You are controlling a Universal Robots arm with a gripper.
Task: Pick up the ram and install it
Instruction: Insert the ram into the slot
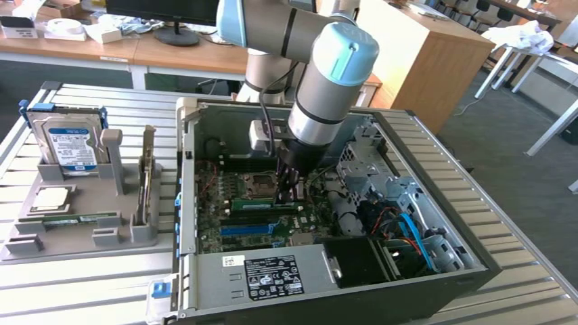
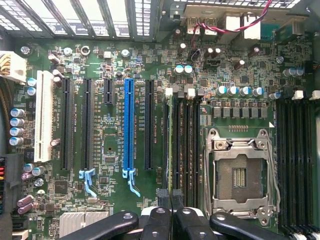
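ram [image 2: 171, 150], seen edge-on, is pinched in the nearly closed pincer [image 2: 171, 200], lower edge lost among memory slots [image 2: 187, 145].

Blue-labelled hard drive [image 1: 70, 145] is standing upright in a grey holder [image 1: 77, 238]; processor chip [image 1: 50, 198] is lying flat near it. Open computer case [image 1: 424, 291] is sitting beside the holder on a slatted table [image 1: 81, 291]. Motherboard [image 2: 110, 150] is showing a blue slot [image 2: 129, 125] and a metal-framed socket [image 2: 239, 175].
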